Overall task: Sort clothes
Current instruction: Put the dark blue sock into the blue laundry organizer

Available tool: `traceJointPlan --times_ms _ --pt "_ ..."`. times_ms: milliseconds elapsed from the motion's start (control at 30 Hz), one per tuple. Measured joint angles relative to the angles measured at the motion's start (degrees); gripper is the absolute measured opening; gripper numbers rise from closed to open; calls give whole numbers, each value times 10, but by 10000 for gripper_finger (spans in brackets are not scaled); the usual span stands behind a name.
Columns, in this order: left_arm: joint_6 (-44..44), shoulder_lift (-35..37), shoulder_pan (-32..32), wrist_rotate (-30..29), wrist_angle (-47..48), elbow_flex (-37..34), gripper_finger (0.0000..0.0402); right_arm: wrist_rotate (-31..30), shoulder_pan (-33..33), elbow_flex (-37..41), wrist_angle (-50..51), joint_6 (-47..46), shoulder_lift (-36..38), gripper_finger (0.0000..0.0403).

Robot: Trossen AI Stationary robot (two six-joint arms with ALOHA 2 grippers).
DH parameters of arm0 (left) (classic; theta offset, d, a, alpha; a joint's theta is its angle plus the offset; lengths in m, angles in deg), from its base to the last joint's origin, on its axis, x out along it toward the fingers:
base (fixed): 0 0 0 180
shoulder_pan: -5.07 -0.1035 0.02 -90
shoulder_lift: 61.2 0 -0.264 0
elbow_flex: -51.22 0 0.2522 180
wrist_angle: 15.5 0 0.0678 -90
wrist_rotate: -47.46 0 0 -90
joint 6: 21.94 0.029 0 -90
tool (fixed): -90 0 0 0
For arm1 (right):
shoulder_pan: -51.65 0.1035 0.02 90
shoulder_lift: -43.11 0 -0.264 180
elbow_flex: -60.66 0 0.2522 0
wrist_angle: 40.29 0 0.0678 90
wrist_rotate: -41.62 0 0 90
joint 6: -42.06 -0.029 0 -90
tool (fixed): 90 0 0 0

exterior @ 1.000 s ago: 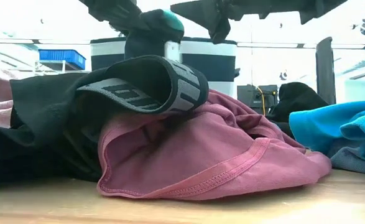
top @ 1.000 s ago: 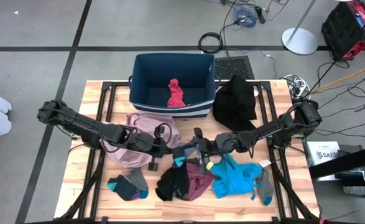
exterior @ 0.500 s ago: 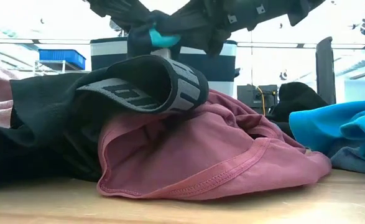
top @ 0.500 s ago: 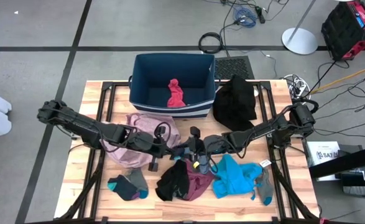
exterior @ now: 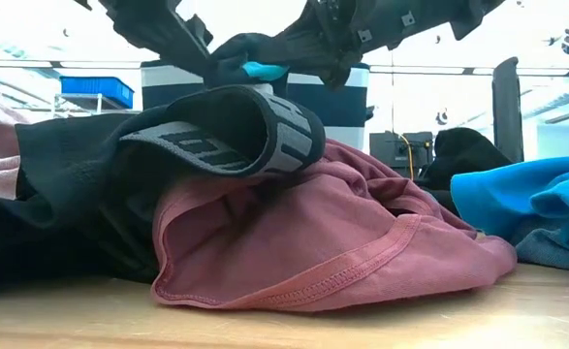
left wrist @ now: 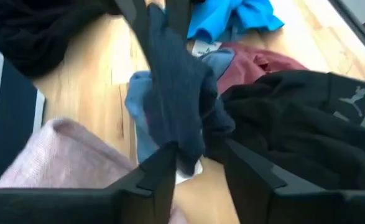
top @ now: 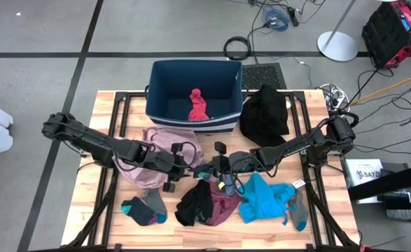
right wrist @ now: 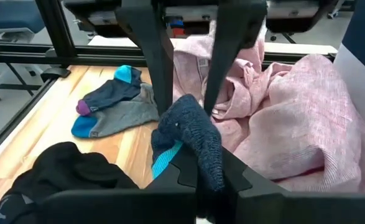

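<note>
- my right gripper (right wrist: 198, 163) is clamped on the dark teal-toed sock (right wrist: 191, 134), mid-table above the clothes pile
- left gripper (left wrist: 198, 163) fingers spread around its other end
- red sock (top: 198, 105) in bin (top: 159, 77)

Overhead camera: looks straight down on my whole table (top: 107, 126), floor around it; my left arm enters from frame left, my right from frame right.

Table-level camera: sits at the board's surface, faces level across it, pressed close to the maroon garment (exterior: 323, 242) filling lower centre.

Left wrist camera: looks close past my own fingers (left wrist: 157, 177) at frame bottom.

Right wrist camera: likewise, fingers (right wrist: 182, 171) at bottom.

Shared: both wrist views and the overhead show the dark sock (left wrist: 176, 93) at table centre.
</note>
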Motion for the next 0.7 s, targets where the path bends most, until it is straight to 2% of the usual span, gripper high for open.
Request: traceJointPlan --times_ms 100,233,367,500,600,700 --pt "-42 13 -2 -2 37 0 164 0 -6 0 7 1 13 5" --pt "-85 53 2 -21 80 -8 167 0 -13 0 24 16 54 5" --pt "-94 110 16 -53 61 -27 168 1 -21 0 26 57 106 5" --pt "-86 165 28 -63 -13 -61 168 -25 -46 -1 -5 102 148 5" --pt "-91 192 35 -64 -53 -85 168 -39 -82 -2 -41 126 170 5" --pt "-113 204 38 -64 -62 -103 168 -40 -135 -35 -16 131 181 5"
